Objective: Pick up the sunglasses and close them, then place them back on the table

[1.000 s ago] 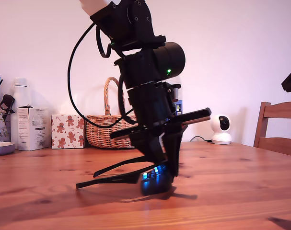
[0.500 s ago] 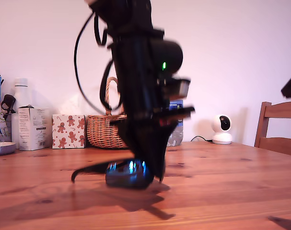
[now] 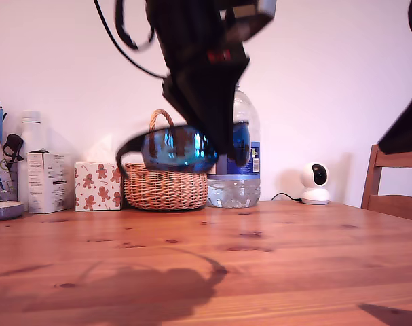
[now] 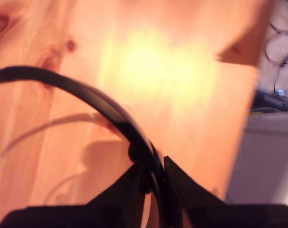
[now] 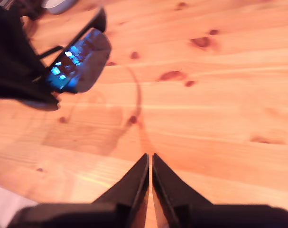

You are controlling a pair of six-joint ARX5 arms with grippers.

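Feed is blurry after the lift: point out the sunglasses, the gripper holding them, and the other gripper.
sunglasses (image 3: 178,151): exterior view, on the blue lens.
my first gripper (image 4: 153,178): first wrist view, between the fingertips shut on a black arm of the glasses.
my second gripper (image 5: 150,164): second wrist view, between its closed, empty fingertips.

The first arm (image 3: 202,61) is a bulky matte-black housing with a black cable looping off at ten o'clock. Both grippers, first (image 4: 153,178) and second (image 5: 150,183), have black, tapering, wedge-shaped fingers.
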